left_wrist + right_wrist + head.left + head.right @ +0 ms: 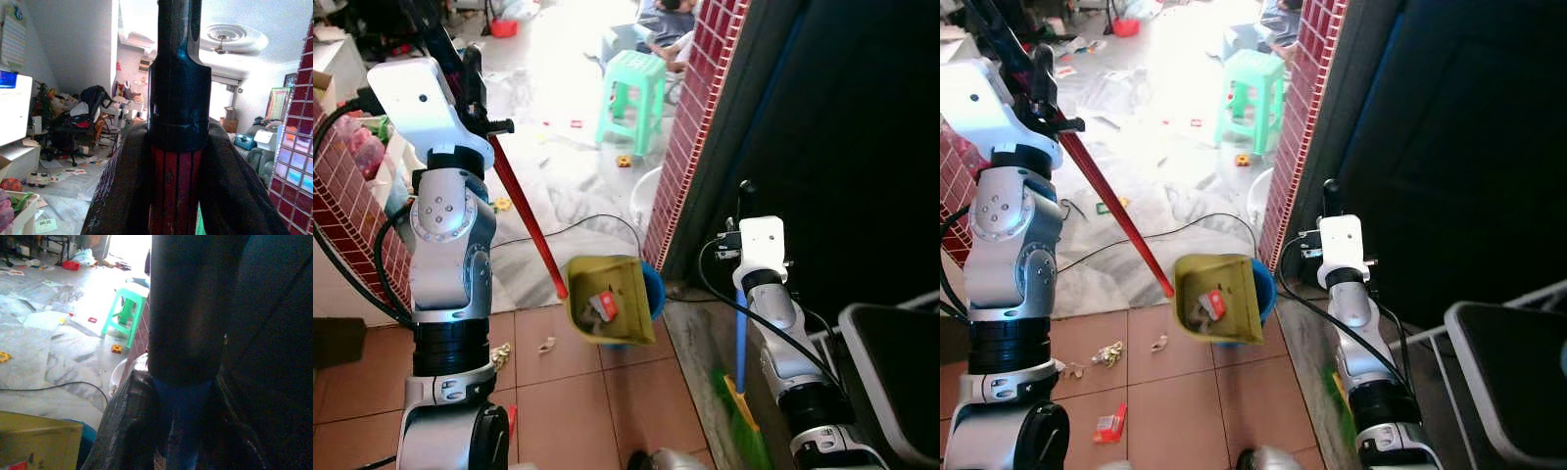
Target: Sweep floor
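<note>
My left gripper (471,82) is raised at the left and shut on the long red handle (523,208) of a yellow dustpan (628,315). The pan hangs tilted over a blue bin (653,291) and holds red and white scraps (604,305). In the left wrist view the fingers (122,196) clamp the red handle (175,193). Low on the right, my right gripper (742,201) is shut on a broom's blue handle (740,343). The broom's green bristles (745,431) rest on the floor by the dark wall. The right wrist view shows that blue handle (183,431) between the fingers.
Scraps of litter (546,345) lie on the tiles near my left leg, and a red piece (1109,424) lies lower. A red brick pillar (700,117) and a dark wall stand at the right. A green stool (631,98), white bucket (644,196) and black cable (578,223) are beyond.
</note>
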You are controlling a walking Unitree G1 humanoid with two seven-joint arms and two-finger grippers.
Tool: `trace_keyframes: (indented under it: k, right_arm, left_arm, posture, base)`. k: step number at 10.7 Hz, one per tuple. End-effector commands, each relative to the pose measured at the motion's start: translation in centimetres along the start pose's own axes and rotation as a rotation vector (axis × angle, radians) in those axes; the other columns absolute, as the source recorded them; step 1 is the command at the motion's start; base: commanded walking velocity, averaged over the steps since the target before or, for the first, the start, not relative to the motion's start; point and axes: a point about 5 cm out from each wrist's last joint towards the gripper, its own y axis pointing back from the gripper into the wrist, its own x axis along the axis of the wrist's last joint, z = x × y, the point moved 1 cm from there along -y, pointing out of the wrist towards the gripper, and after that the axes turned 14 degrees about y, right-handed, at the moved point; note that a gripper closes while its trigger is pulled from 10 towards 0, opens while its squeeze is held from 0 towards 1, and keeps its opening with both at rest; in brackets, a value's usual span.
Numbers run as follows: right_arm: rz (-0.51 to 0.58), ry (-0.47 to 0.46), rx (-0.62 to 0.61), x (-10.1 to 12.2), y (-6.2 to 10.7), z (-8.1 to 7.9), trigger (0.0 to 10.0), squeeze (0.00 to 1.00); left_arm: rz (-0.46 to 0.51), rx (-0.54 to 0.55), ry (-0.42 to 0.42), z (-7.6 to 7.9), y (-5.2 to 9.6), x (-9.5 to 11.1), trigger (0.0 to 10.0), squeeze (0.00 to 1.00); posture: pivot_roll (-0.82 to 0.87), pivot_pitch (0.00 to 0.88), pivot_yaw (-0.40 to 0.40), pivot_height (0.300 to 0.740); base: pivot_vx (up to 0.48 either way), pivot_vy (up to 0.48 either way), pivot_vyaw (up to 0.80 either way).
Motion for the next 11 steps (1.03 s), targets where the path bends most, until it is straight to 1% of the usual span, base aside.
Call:
trace_keyframes:
  k: [1, 4, 8, 11]
  right_arm:
    - [0.025, 0.014, -0.013, 0.6, -0.28, 0.51, 10.0, 0.0]
    - [0.027, 0.015, -0.005, 0.62, -0.38, 0.45, 10.0, 0.0]
    - [0.031, 0.017, 0.002, 0.66, -0.4, 0.38, 10.0, 0.0]
    - [0.028, 0.015, 0.004, 0.63, -0.38, 0.31, 10.0, 0.0]
  left_arm:
    - [0.094, -0.04, 0.01, 1.09, -0.64, 1.88, 10.0, 0.0]
    - [0.098, -0.04, 0.005, 1.08, -0.73, 1.92, 10.0, 0.0]
    - [0.102, -0.041, -0.004, 1.06, -0.77, 1.94, 10.0, 0.0]
    - [0.09, -0.05, -0.004, 1.27, -0.55, 1.58, 10.0, 0.0]
  posture:
    - [-0.02, 0.0, -0.068, 0.74]
    - [-0.02, 0.0, -0.071, 0.74]
    - [-0.02, 0.0, -0.073, 0.74]
    - [-0.02, 0.0, -0.073, 0.74]
  base:
    - [0.375, 0.0, 0.0]
    - [0.343, 0.0, 0.0]
    - [0.278, 0.0, 0.0]
    - [0.315, 0.0, 0.0]
